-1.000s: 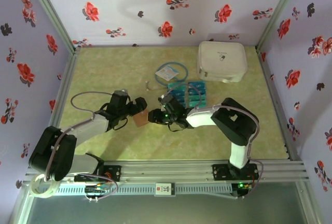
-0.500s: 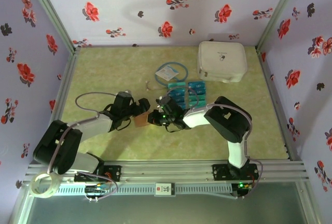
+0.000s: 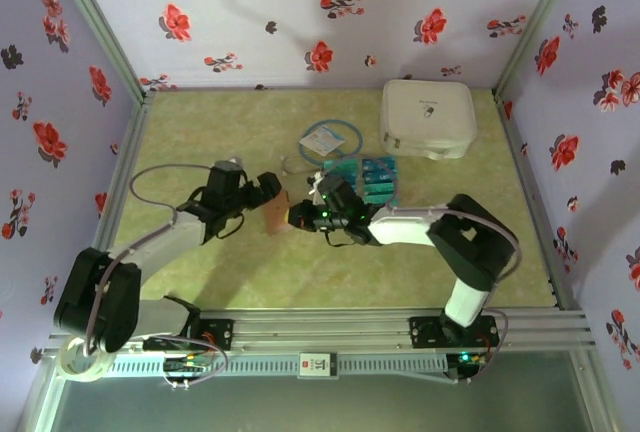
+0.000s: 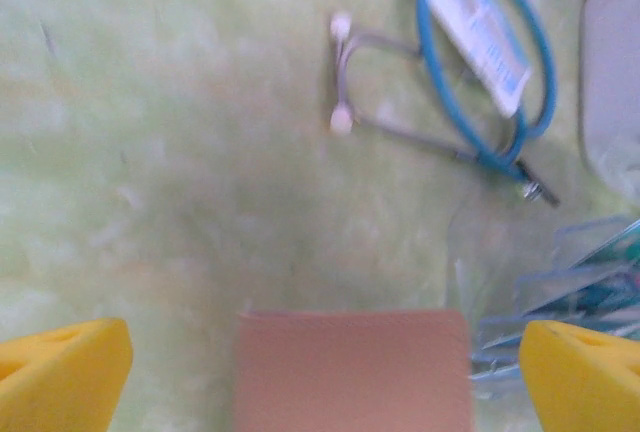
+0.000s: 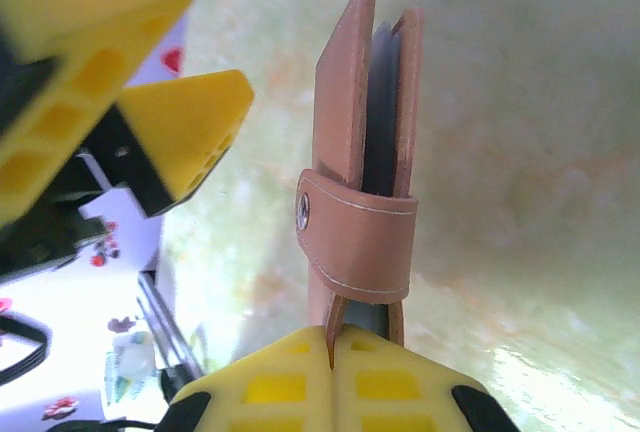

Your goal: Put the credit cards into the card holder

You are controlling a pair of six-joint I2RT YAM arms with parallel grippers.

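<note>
- Right gripper (image 5: 332, 340), at the bottom centre of its wrist view, has its yellow fingers (image 5: 270, 387) pressed together on the near end of the card holder (image 5: 360, 142), pinching it just below the strap.
- Seen edge-on there, the card holder rises up the middle of the frame. Its two brown leaves stand slightly apart with a dark gap between them, and a stitched strap with a metal snap wraps across the lower part.
- In the top view the right gripper (image 3: 300, 215) sits just left of centre, with the card holder (image 3: 275, 214) as a small tan patch at its tip.
- Left gripper (image 3: 262, 192) lies just upper left of that patch, jaws spread wide. In its wrist view the left gripper (image 4: 320, 382) shows a yellow finger in each bottom corner, with the holder's flat face (image 4: 352, 367) between them, touching neither.
- Both left fingers (image 5: 190, 132) also show at the upper left of the right wrist view, near the holder but apart from it.
- Credit cards (image 3: 365, 180), blue and teal, lie grouped right of centre in the top view, and as a blurred patch (image 4: 575, 292) at the right edge of the left wrist view.
- Farther up, a pale blue packet with looped tubing (image 3: 330, 140) lies on the green table (image 3: 200, 132).
- A white case (image 3: 428, 117) sits at the upper right.
</note>
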